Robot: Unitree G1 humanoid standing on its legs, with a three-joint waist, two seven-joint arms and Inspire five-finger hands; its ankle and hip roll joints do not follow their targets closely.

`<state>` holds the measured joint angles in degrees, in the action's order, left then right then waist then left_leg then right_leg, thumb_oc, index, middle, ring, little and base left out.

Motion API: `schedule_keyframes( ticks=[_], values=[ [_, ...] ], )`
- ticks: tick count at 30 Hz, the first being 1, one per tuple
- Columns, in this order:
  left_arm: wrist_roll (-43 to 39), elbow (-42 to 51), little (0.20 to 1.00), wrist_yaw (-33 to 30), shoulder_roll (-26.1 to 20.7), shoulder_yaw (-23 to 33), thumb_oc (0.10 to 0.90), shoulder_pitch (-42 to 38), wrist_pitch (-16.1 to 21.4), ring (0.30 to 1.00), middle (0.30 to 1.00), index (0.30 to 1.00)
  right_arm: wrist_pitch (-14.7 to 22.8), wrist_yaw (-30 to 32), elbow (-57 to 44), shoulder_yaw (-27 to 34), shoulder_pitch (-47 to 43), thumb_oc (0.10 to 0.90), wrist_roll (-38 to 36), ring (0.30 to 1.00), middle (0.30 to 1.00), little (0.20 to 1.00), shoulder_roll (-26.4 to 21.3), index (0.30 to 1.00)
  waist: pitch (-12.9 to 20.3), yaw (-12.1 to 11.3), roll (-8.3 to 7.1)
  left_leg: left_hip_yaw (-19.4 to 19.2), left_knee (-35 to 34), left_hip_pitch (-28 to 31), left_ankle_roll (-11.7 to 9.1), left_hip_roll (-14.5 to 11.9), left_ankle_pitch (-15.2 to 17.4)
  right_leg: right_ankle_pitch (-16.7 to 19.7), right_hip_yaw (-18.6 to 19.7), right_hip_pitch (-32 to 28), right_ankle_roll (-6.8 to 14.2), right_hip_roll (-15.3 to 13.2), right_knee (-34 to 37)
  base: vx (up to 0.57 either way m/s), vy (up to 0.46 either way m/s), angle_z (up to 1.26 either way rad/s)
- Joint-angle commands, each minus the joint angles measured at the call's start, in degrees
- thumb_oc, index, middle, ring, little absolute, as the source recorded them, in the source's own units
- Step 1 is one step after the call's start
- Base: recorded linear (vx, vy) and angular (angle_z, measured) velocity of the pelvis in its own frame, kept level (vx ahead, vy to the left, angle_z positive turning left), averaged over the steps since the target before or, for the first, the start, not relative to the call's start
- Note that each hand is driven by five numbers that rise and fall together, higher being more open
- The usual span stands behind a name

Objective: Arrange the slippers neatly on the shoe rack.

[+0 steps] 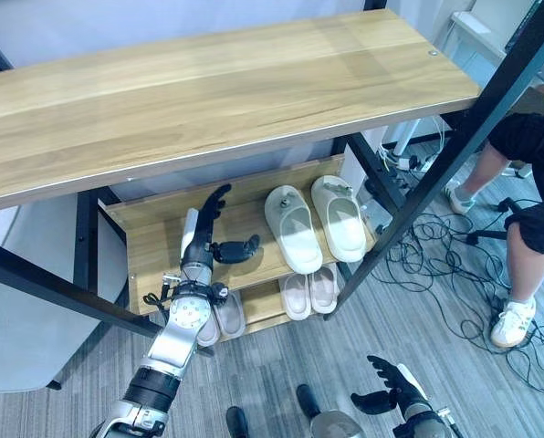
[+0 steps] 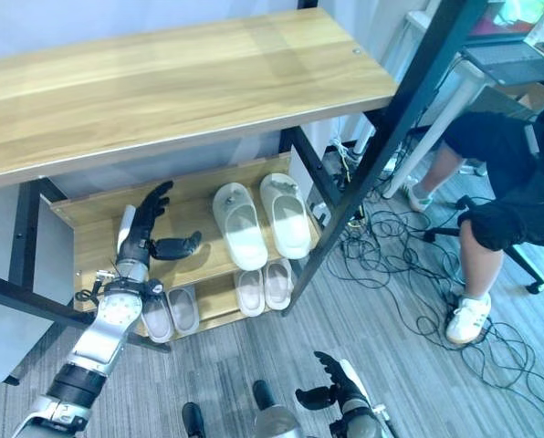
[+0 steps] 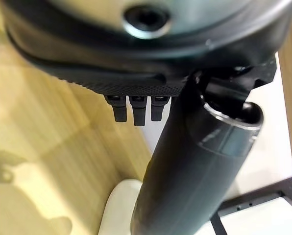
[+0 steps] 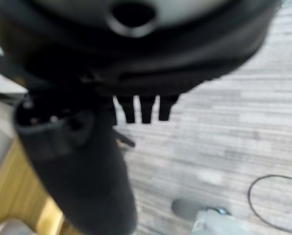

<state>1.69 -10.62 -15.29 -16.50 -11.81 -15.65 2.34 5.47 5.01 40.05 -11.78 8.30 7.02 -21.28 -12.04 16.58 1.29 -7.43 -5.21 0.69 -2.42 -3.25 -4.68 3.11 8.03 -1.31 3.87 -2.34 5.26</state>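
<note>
A pair of large white slippers [image 1: 314,220] lies side by side on the rack's middle shelf [image 1: 153,239], toward its right end. My left hand [image 1: 208,235] hovers open over the shelf's left half, thumb pointing toward the pair, holding nothing. On the bottom shelf [image 1: 263,307] sit two smaller pairs: pale pink slippers [image 1: 309,293] on the right and another pair [image 1: 220,319] partly behind my left arm. My right hand [image 1: 392,387] hangs open and empty low over the floor. In the left wrist view a white slipper's edge [image 3: 121,208] shows beyond the thumb.
A wide wooden top shelf [image 1: 208,82] overhangs the rack, carried by black metal posts [image 1: 436,164]. A seated person's legs [image 1: 518,265] and tangled cables [image 1: 436,265] fill the floor to the right. A grey panel [image 1: 26,319] stands at the left.
</note>
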Motion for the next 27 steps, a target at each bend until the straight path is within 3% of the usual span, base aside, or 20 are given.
schedule_keyframes(
  ticks=[1, 27],
  values=[
    [0.9, -1.8, 0.900, 1.2, 1.9, 0.4, 0.800, -5.0, 6.4, 0.900, 0.900, 0.900, 2.1, 0.1, -0.7, 1.0, 3.7, 0.800, -0.5, 0.900, 0.900, 0.900, -2.9, 0.900, 7.2, -0.4, -0.22, -1.2, 0.2, -0.2, -1.3, -2.2, 4.0, 2.8, -1.6, 4.4, 0.4, 1.6, -0.3, 0.03, -0.012, 0.00],
    [-0.7, -1.1, 0.900, 7.7, 7.1, -8.2, 0.800, 1.1, 5.2, 0.900, 0.900, 0.900, 3.0, 1.6, 0.3, -0.8, 2.1, 0.800, -0.2, 0.900, 0.900, 0.900, -0.6, 0.900, 5.2, -1.2, -0.56, -0.7, 0.2, -0.4, -1.1, -2.4, 3.6, 2.8, -1.8, 4.5, 0.2, 1.8, -0.3, 0.00, 0.000, 0.00]
  ],
)
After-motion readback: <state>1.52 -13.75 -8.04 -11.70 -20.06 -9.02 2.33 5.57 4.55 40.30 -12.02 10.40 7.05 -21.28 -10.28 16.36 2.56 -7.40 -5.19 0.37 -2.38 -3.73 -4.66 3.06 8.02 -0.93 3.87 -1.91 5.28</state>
